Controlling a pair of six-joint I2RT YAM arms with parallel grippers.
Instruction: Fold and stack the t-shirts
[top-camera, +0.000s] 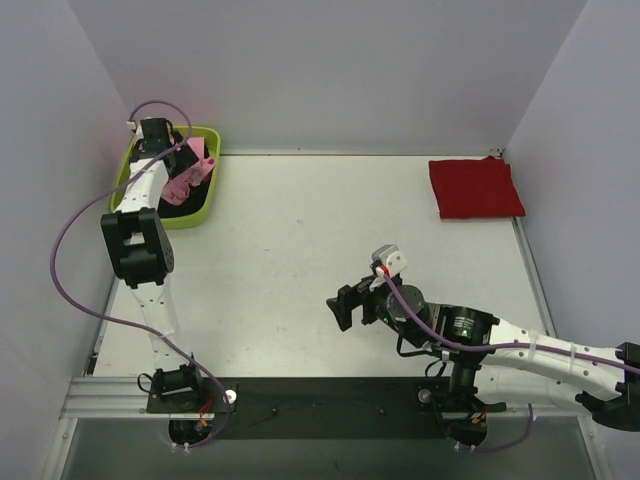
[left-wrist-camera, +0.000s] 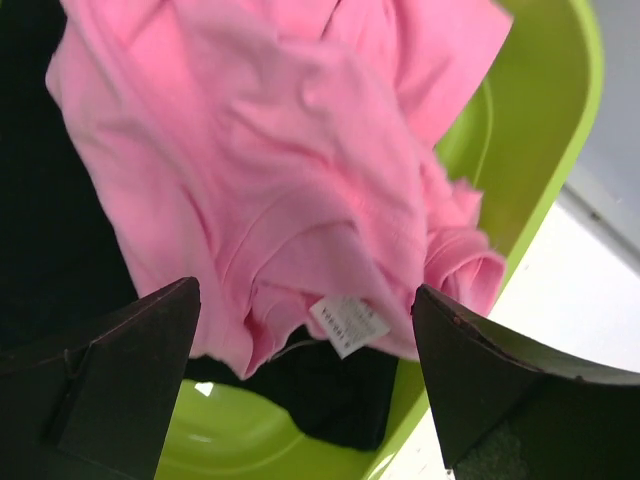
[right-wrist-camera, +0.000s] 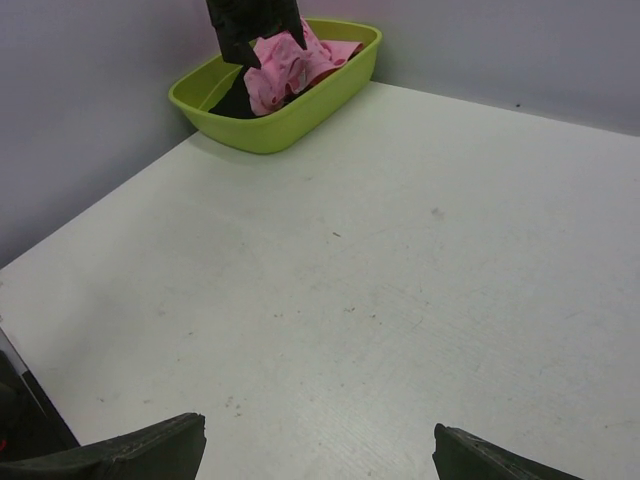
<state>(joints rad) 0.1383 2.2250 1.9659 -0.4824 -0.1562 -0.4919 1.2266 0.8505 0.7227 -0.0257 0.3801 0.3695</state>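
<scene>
Left gripper (left-wrist-camera: 305, 290) hangs spread wide over the light pink t-shirt (left-wrist-camera: 270, 170) bunched in the lime green tub (left-wrist-camera: 560, 120), so you drop onto the thick fold by the label (left-wrist-camera: 347, 325), pinch pink only, not the dark cloth (left-wrist-camera: 330, 400) beneath, and lift it clear of the rim.

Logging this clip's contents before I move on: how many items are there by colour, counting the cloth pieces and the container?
Pink t-shirt: 1
Red t-shirt: 1
Black cloth: 1
Lime green tub: 1
Total: 4
</scene>
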